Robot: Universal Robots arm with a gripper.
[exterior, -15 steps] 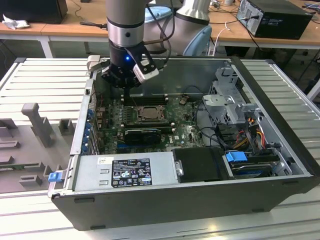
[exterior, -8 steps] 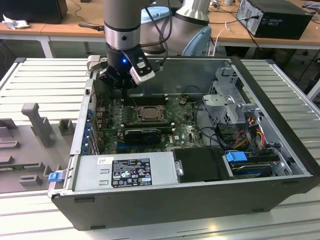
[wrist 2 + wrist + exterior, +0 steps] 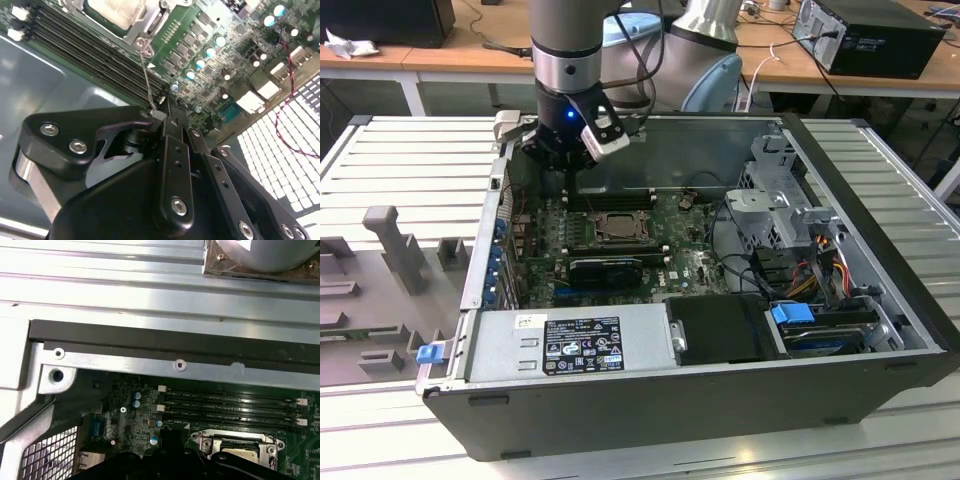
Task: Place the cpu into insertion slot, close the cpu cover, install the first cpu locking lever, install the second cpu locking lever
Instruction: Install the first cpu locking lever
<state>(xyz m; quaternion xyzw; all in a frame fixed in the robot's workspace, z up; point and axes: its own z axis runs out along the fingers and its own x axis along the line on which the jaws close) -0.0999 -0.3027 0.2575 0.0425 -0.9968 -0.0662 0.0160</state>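
The cpu (image 3: 116, 11) lies in the insertion slot (image 3: 617, 228) on the green board, its pale metal top showing. The silvery cpu cover (image 3: 146, 25) lies flat around it. A thin wire cpu locking lever (image 3: 146, 75) rises from the socket's corner to the tips of my black gripper (image 3: 167, 107), whose fingers meet beside the lever's free end. In the exterior view the gripper (image 3: 570, 165) hangs over the far side of the board, just behind the socket. The first wrist view shows the socket (image 3: 235, 450) beside the memory slots.
Black memory slots (image 3: 90, 45) run alongside the socket. A black heatsink block (image 3: 605, 268) lies on the board in front of it. The power supply (image 3: 570, 340) fills the near side, and a drive cage (image 3: 780, 200) with cables stands at the exterior view's right. The case walls (image 3: 150, 340) enclose the board.
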